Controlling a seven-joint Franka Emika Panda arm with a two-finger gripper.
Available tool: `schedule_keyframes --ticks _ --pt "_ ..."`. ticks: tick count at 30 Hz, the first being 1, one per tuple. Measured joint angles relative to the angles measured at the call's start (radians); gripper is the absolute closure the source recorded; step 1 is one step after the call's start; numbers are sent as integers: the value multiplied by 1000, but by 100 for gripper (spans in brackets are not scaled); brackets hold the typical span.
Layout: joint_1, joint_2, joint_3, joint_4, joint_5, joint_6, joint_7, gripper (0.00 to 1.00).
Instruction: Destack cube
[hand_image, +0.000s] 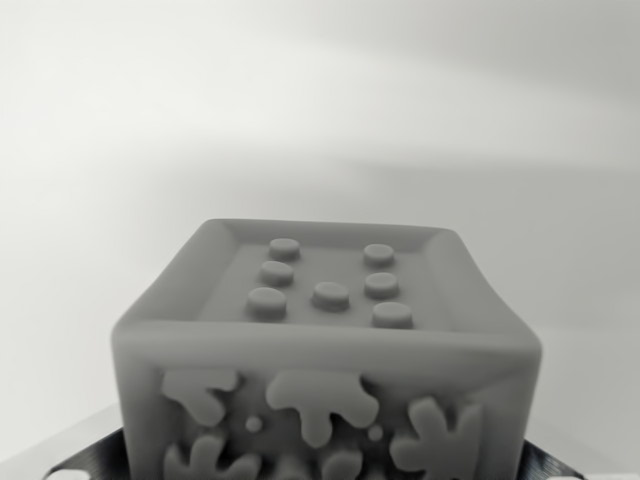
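Observation:
A grey cube (327, 345) fills the lower middle of the wrist view, very close to the camera. Its top face is recessed and carries several round raised studs (330, 293). Its near side face shows raised blob-like shapes (320, 405). A dark ribbed edge (95, 462) shows beside the cube at both lower corners. These are the gripper fingers.
A plain white surface and backdrop (320, 110) surround the cube, with a soft shadow falling across the upper right.

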Motion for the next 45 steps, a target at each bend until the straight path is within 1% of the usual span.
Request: schedule_keyframes --ticks 4,7,14,23,29,35,36,45 --pt "0 17 1 20 -1 -3 -28 100" --pt "0 27 1 26 -1 -1 -36 100" --pt "0 79 1 38 -1 32 -38 100" --pt "0 119 1 51 -1 61 -38 100" --pt "0 138 1 58 -1 72 -38 100" --pt "0 142 1 60 -1 75 -38 100" --pt "0 142 1 60 -1 75 -38 0" --pt "0 142 1 61 -1 75 -38 0"
